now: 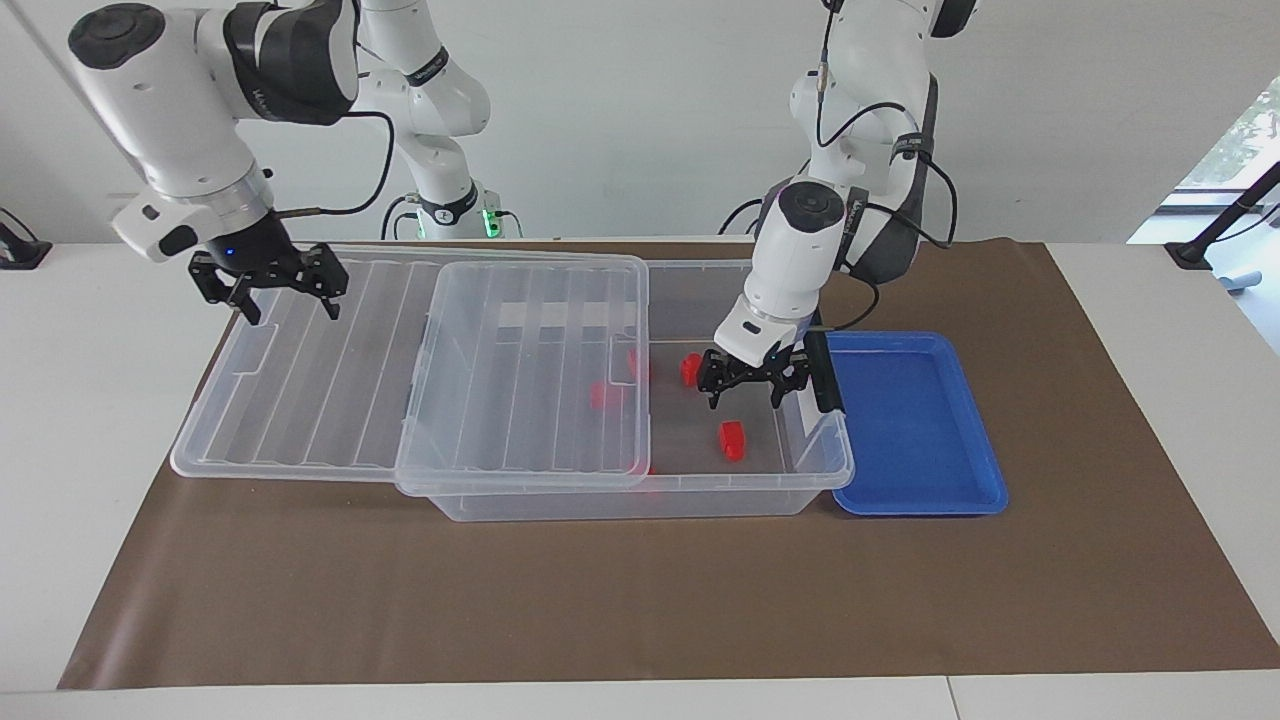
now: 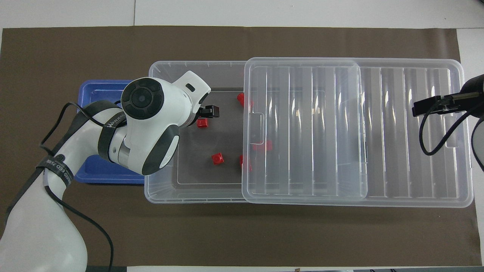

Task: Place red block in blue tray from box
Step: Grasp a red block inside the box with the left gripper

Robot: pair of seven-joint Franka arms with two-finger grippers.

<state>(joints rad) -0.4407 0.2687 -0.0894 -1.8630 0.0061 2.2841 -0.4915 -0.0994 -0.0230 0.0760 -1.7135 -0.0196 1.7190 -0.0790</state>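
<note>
mid-frame, over the box (image 1: 640,495): reaching for a block
your left gripper (image 1: 745,385) hangs fingers wide beside a red block (image 1: 691,369), ready to straddle it; your right gripper (image 1: 268,288), also wide, waits upper left over the lid (image 1: 300,400).

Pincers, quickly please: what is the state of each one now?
Left pincer: open, holding nothing, inside the box over a red block.
Right pincer: open, empty, over the lid.
</note>
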